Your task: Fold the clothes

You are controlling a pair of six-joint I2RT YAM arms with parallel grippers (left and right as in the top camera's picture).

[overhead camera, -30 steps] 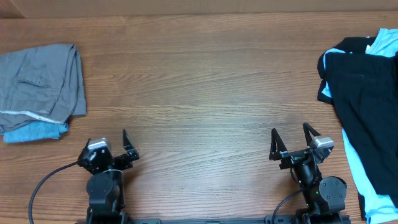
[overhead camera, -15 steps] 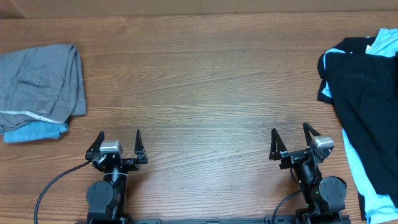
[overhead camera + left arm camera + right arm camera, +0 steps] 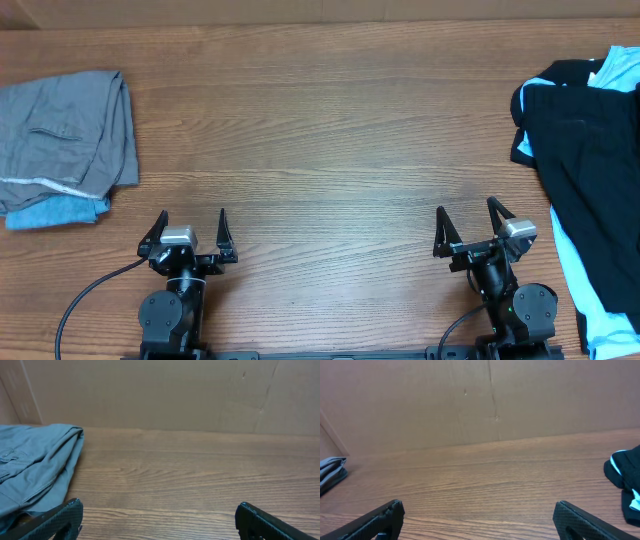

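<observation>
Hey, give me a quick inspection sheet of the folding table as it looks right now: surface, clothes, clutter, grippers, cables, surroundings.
Surface: wooden table, bare across the middle.
Job's things: folded grey garment lying on a blue garment at the left; black garment heaped with a light blue garment at the right edge, unfolded.
Clutter: nothing seen.
Grippers: left gripper and right gripper both open, empty, by the front edge.
Cables: black cable loops from the left arm; another by the right base.
Surroundings: cardboard wall behind the table.
</observation>
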